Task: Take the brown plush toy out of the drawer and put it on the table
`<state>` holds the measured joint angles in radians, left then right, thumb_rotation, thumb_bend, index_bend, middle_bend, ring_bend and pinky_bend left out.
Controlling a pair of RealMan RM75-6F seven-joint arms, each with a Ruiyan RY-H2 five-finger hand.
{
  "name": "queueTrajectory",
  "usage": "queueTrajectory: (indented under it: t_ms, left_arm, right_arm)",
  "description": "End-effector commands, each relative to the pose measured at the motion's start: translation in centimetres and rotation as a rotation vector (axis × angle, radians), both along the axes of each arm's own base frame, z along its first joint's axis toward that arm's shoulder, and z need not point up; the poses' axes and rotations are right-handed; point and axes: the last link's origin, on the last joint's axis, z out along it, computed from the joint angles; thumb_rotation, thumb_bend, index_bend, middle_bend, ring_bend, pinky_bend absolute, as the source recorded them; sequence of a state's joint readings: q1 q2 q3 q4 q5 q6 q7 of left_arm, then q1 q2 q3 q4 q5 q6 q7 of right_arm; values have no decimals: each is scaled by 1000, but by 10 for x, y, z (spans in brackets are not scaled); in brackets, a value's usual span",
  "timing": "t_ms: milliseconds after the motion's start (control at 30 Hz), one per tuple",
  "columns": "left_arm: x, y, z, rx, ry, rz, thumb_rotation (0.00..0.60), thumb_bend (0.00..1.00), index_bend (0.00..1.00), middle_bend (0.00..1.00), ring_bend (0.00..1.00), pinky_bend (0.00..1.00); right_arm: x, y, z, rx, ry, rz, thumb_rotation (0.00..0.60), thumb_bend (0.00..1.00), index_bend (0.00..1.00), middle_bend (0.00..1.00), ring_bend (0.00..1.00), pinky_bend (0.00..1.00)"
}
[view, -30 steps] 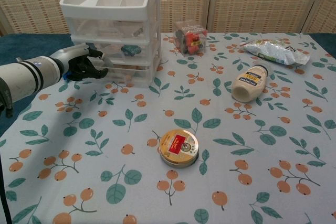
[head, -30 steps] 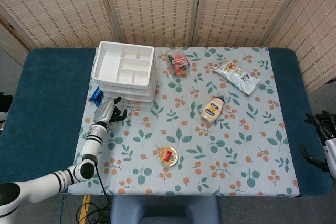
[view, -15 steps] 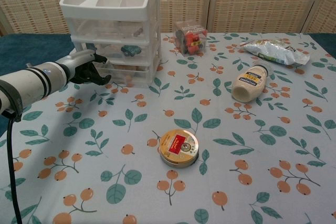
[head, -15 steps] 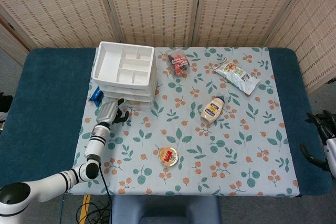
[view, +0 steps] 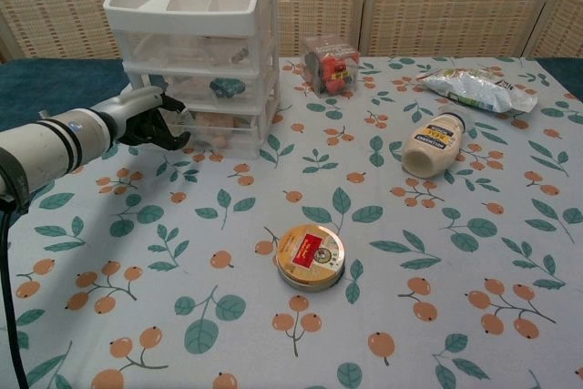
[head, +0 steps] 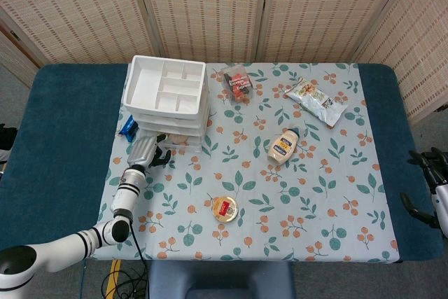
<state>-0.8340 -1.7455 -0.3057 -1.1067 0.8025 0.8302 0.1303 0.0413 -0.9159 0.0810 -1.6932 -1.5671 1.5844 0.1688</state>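
Our left hand point(view: 146, 118) sits at the front of the bottom drawer point(view: 219, 129) of the white drawer unit point(head: 166, 96), fingers curled at its handle edge; whether they truly grip it we cannot tell. Drawer looks partly out. The brown plush toy point(view: 214, 123) shows as a tan shape through the clear front, inside the drawer. We judge a straight, level pull best, so the light unit does not slide on the tabletop point(view: 410, 243). Right hand point(head: 427, 190) waits by the right edge, fingers spread, holding nothing.
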Motion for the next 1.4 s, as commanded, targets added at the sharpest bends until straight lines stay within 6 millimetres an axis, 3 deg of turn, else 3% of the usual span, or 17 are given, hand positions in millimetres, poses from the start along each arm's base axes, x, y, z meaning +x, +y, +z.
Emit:
queueTrajectory:
  t_ms: [33,1400]
  left_arm:
    - [-1,-3,3,-4,13,-11,600,484,404,1000,1000,1000]
    - [-2,-40,21,-131,104,-90,600,484,467,1000,1000,1000]
  right_arm:
    - [0,0,1,-2,0,2,600,363,91,261,85,179]
    - [-1,4,1,-8,-3,1,600,363,91,261,84,179]
